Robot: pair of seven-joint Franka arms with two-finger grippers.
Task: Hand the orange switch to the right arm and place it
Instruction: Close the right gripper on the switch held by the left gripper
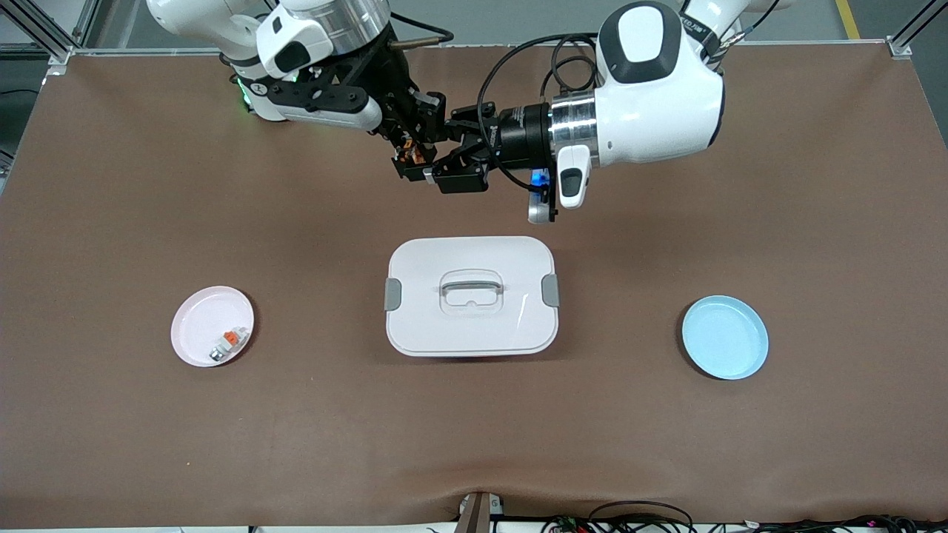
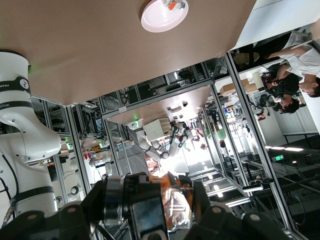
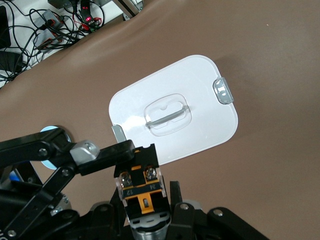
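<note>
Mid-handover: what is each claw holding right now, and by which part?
Both claws grip the orange switch in the air, farther from the front camera than the white box: the left claw on its upper body, the right claw around its orange end.

We see a plain brown table cover (image 1: 148,444), a white box (image 1: 472,296) with grey clasps, a pale pink plate (image 1: 194,326), a light blue plate (image 1: 724,337), and the black-bodied orange switch (image 3: 144,192).

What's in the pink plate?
In the pink plate lies one small pale grey-white piece with a bright orange top. Anything beneath that piece is hidden. The rest of the plate shows bare.
</note>
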